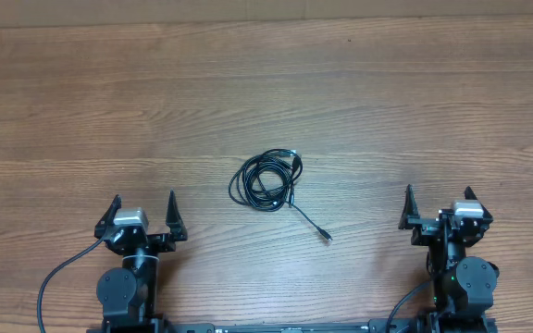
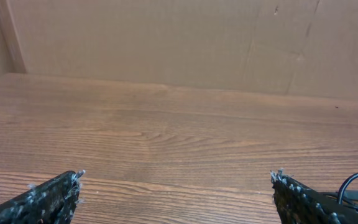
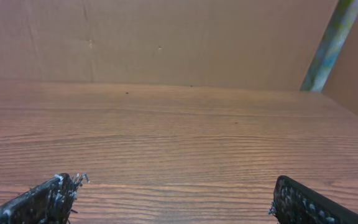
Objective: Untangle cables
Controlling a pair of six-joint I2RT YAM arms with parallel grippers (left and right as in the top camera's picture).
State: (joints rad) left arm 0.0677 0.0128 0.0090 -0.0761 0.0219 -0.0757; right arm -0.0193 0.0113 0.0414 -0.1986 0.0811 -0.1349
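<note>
The cables (image 1: 266, 179) lie as one bundle of thin black loops in the middle of the table, with one plug end (image 1: 325, 236) trailing out to the lower right. My left gripper (image 1: 143, 208) is open and empty at the front left, well apart from the bundle. My right gripper (image 1: 440, 202) is open and empty at the front right. In the left wrist view a bit of black cord (image 2: 355, 185) shows at the right edge, beside the open jaws (image 2: 176, 180). In the right wrist view the jaws (image 3: 169, 190) are open over bare wood.
The wooden table (image 1: 266, 92) stretches wide behind the bundle. A brown cardboard wall (image 2: 185, 37) stands along its far edge, and it also shows in the right wrist view (image 3: 166, 37). Both arm bases sit at the front edge.
</note>
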